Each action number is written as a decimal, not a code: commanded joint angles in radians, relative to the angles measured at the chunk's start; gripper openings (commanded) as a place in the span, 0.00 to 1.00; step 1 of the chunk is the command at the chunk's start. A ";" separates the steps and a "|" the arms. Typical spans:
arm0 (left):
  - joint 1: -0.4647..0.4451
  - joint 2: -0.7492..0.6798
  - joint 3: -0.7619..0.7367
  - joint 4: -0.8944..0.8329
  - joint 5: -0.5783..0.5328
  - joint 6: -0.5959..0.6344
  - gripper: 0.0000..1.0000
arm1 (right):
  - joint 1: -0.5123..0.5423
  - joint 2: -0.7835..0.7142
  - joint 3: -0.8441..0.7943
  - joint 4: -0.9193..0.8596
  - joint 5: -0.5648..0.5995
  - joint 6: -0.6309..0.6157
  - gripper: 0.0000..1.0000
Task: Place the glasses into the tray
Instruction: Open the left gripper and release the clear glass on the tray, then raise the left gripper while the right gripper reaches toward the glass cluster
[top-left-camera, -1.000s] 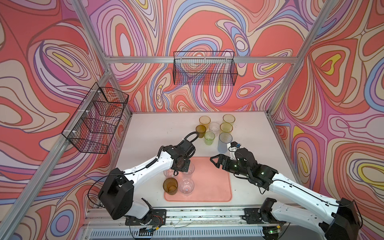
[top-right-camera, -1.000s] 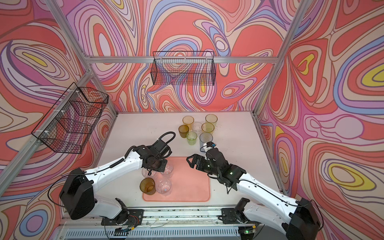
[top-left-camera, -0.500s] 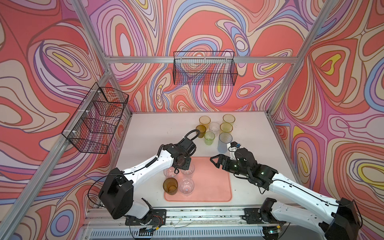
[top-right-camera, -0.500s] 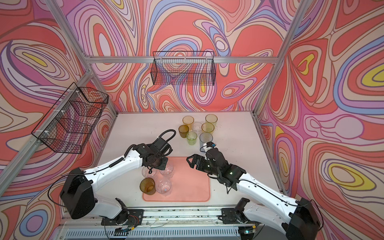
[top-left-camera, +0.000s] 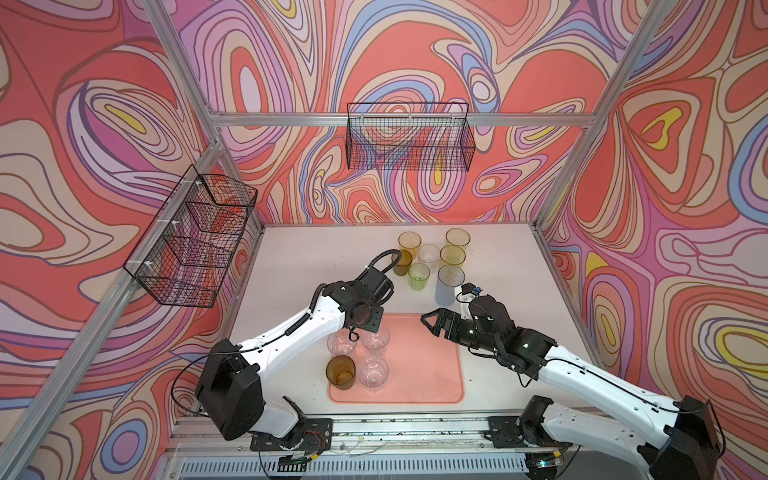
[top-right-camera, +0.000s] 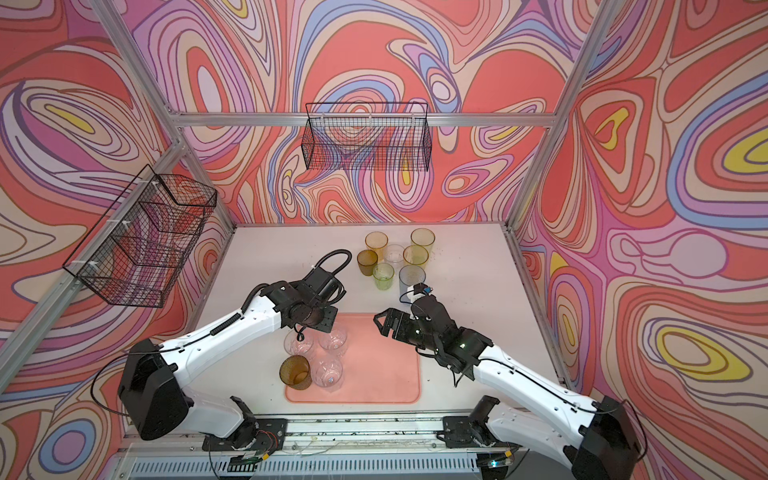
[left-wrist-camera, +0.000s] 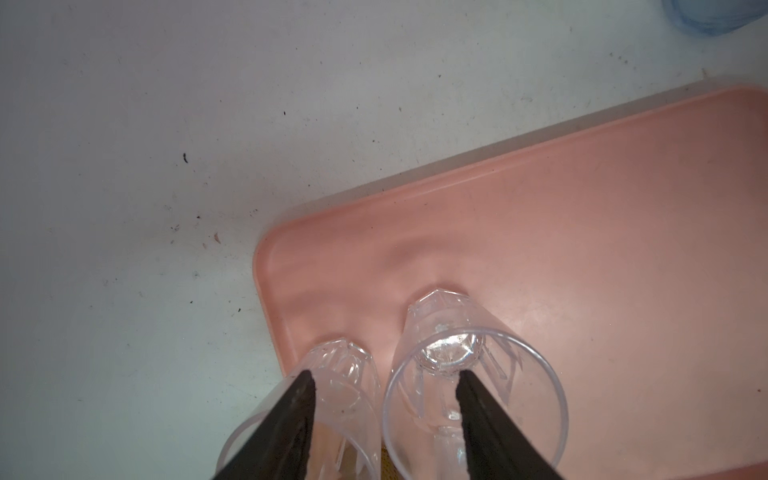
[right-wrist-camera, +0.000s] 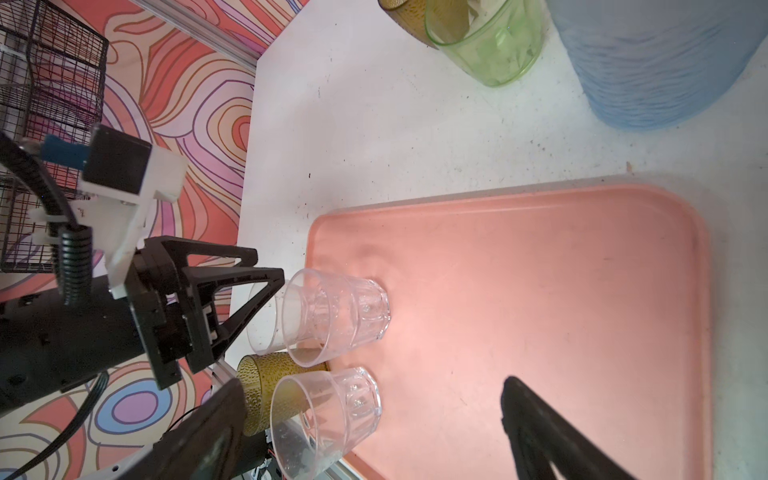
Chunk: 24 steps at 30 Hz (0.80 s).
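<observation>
Counted four glasses (top-left-camera: 374, 338) upright in the tray (top-left-camera: 419, 374), left part: three clear, plus an amber one (top-left-camera: 340, 371). Found seven more crowded on the table (top-left-camera: 311, 257) beyond, tall blue one (top-left-camera: 449, 284) nearest. Saw left hand (left-wrist-camera: 384, 376) partly spread over two clear ones, gripping nothing; right hand (top-left-camera: 434, 322) wide, empty. Judged wire baskets (top-left-camera: 409, 137) no obstacle.

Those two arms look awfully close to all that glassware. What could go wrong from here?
The left gripper hangs open right over two clear glasses standing side by side in the tray. As it lifts away, its fingers could catch a rim and tip one. The right arm sits beside the tall blue glass and might bump it.
</observation>
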 joint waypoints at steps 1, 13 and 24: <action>-0.006 -0.043 0.051 -0.060 -0.039 0.051 0.66 | -0.004 -0.001 0.038 -0.027 0.017 -0.019 0.98; -0.007 -0.170 0.092 -0.055 0.049 0.147 1.00 | -0.005 -0.026 0.067 -0.078 0.017 -0.018 0.98; -0.006 -0.291 -0.056 0.112 0.063 0.186 1.00 | -0.005 0.039 0.258 -0.275 0.108 -0.135 0.98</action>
